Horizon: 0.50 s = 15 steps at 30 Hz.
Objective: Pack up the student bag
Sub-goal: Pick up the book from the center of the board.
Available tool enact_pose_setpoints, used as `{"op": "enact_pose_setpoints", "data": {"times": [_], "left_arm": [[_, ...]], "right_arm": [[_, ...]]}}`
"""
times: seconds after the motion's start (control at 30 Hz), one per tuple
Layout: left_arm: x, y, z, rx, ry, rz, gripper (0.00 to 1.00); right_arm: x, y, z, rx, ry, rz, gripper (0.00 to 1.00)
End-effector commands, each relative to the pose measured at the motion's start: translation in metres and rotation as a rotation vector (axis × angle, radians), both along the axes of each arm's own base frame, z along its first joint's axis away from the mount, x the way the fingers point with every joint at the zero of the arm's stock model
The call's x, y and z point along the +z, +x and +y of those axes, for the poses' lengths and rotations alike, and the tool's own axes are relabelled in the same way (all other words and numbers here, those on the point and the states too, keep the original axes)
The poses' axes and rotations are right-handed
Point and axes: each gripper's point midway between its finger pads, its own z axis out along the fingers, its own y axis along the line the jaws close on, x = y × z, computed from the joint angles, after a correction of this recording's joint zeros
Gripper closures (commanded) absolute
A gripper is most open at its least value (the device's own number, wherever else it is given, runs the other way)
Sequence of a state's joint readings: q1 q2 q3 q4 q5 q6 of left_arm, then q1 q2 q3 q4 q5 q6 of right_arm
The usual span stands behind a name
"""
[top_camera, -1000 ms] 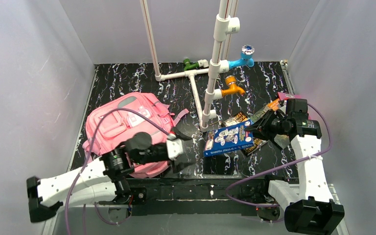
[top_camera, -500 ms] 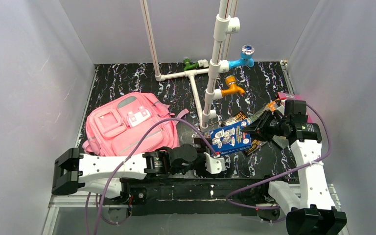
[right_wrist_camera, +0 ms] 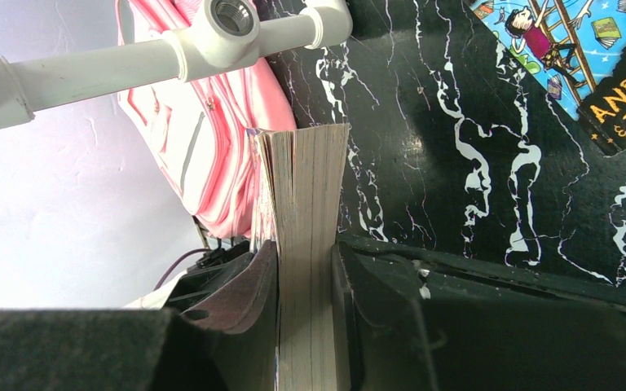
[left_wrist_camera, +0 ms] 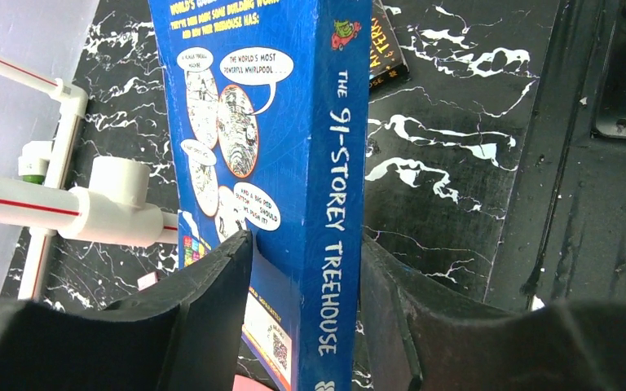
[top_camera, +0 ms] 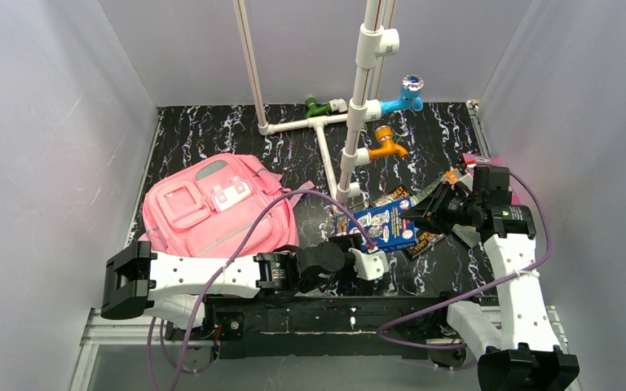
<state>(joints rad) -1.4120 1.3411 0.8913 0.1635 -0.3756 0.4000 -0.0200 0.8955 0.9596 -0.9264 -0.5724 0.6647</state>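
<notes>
The right gripper pinches the book by its page edge, holding it up on edge. The left gripper straddles the spine, a finger at each cover; whether they press I cannot tell. The bag lies well apart to the left, front up. If the right lets go before the left bites, the book would likely drop or swing against the pipes.

- The student bag lies on the left half of the surface, just beyond the left arm.
- The pipe frame stands behind it, to the right.
- The 91-Storey Treehouse book sits right of the bag, before the frame, with the left arm's part-open jaws around its near-left end and clamped in the right arm's jaws at its right end.
- Other books lie on the surface beneath and behind it.
</notes>
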Motion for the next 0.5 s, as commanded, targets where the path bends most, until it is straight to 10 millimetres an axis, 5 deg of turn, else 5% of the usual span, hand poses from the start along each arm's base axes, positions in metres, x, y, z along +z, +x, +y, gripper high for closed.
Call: {"op": "enact_pose_setpoints", "data": {"times": [0.0,0.27,0.47], "left_arm": [[0.017,0.005,0.002,0.060,-0.056,0.019,0.53],[0.012,0.014,-0.004,0.101,-0.012,-0.001,0.50],[0.008,0.017,-0.006,0.107,0.020,-0.021,0.36]], "right_arm": [[0.035,-0.003,0.014,0.056,0.084,-0.092,0.99],[0.043,-0.005,0.017,0.069,0.105,-0.100,0.99],[0.044,-0.007,0.018,0.065,0.122,-0.098,0.99]]}}
